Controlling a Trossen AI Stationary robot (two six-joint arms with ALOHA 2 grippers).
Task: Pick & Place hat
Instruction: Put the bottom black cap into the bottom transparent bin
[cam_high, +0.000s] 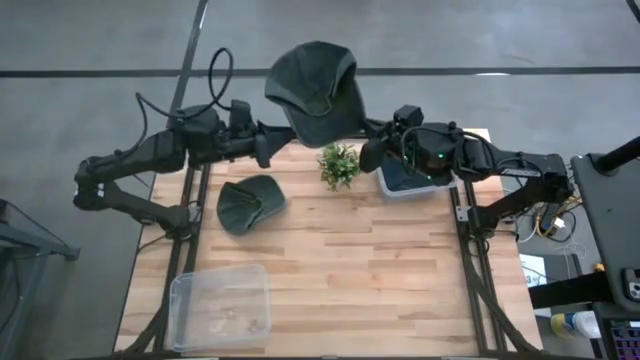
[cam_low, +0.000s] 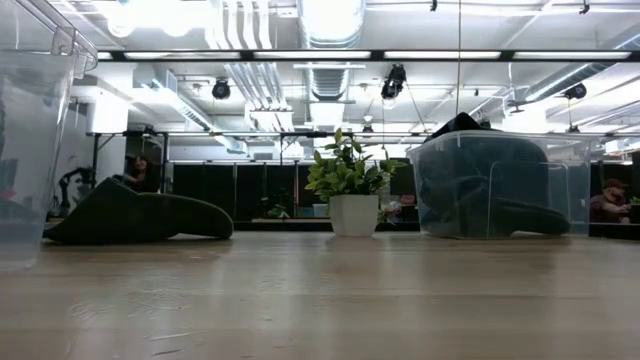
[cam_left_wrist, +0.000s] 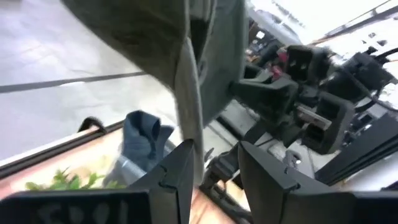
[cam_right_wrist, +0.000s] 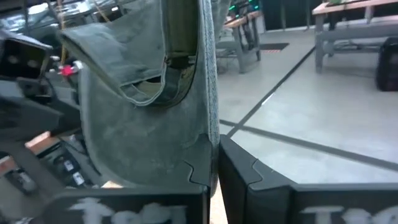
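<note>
A dark grey-green cap (cam_high: 315, 88) is held up high over the table's far edge, between my two arms. My right gripper (cam_right_wrist: 214, 146) is shut on it, to the cap's right (cam_high: 372, 152). My left gripper (cam_left_wrist: 214, 155) is open at the cap's left (cam_high: 264, 147), and the cap's edge (cam_left_wrist: 191, 124) hangs down into its gap. A second dark cap (cam_high: 250, 203) lies flat on the table's left half, also seen in the low view (cam_low: 130, 218). Neither gripper shows in the low view. My left gripper is open around the cap's hanging edge (cam_left_wrist: 194, 146), which runs close along one finger (cam_left_wrist: 177, 174); whether it touches, I cannot tell. My right gripper pinches the cap's cloth rim (cam_right_wrist: 208, 134) between its two fingers. The cap is lifted clear of the table, its hollow side and back strap (cam_right_wrist: 155, 93) facing the wrist camera.
A small potted plant (cam_high: 338, 163) stands at the table's far middle. A clear bin holding dark caps (cam_low: 500, 190) sits under my right arm (cam_high: 405, 182). An empty clear bin (cam_high: 220, 305) stands at the near left corner.
</note>
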